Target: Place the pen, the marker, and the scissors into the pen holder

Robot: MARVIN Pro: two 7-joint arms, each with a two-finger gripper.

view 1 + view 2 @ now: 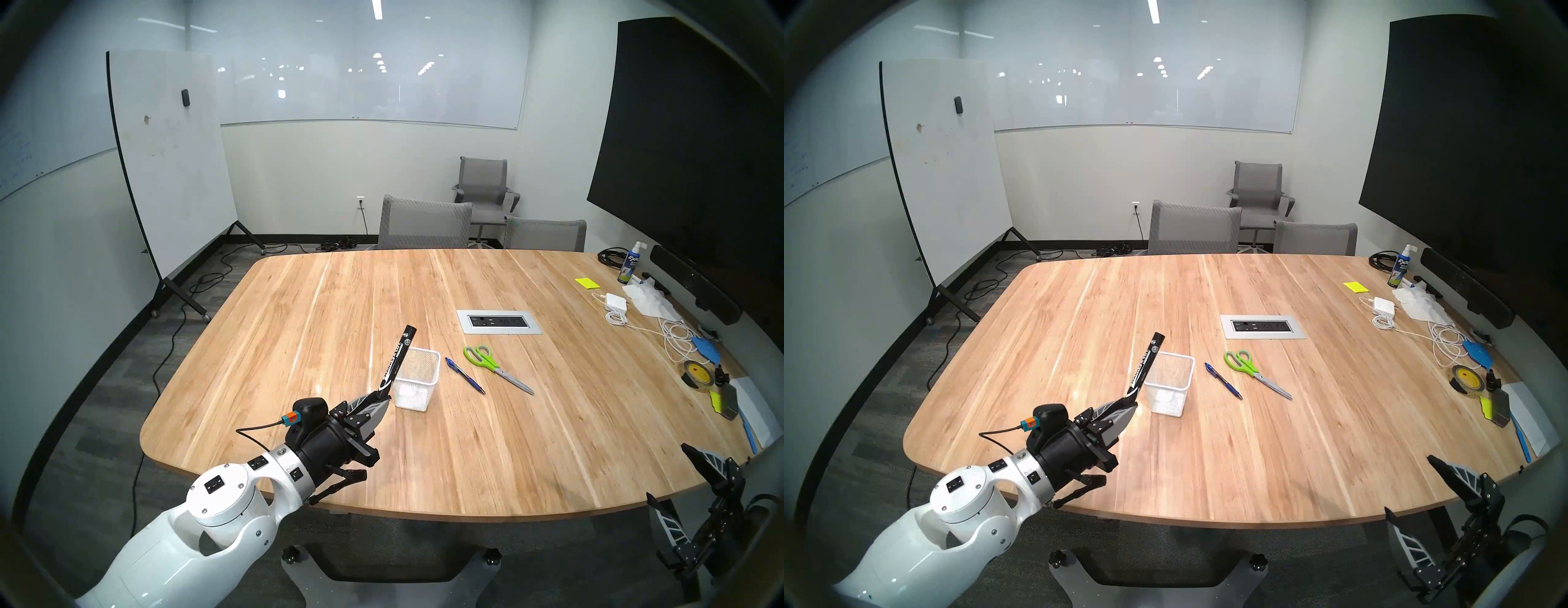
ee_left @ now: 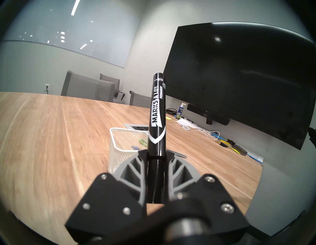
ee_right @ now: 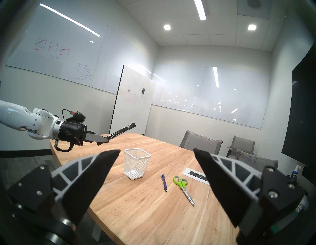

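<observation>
My left gripper (image 1: 379,398) is shut on the lower end of the black marker (image 1: 398,361), which sticks up tilted, just left of the white mesh pen holder (image 1: 415,379) and above the table. In the left wrist view the marker (image 2: 156,116) rises between the closed fingers with the pen holder (image 2: 119,145) behind it. The blue pen (image 1: 465,375) lies on the table right of the holder, and the green-handled scissors (image 1: 496,367) lie beyond it. My right gripper (image 3: 156,152) hangs open and empty off the table's near right corner (image 1: 666,496).
A power outlet panel (image 1: 499,322) is set into the wooden table (image 1: 297,339) behind the scissors. Cables, a charger (image 1: 617,302), tape roll (image 1: 695,373), spray bottle (image 1: 629,263) and papers crowd the right edge. Grey chairs (image 1: 424,225) stand at the far side.
</observation>
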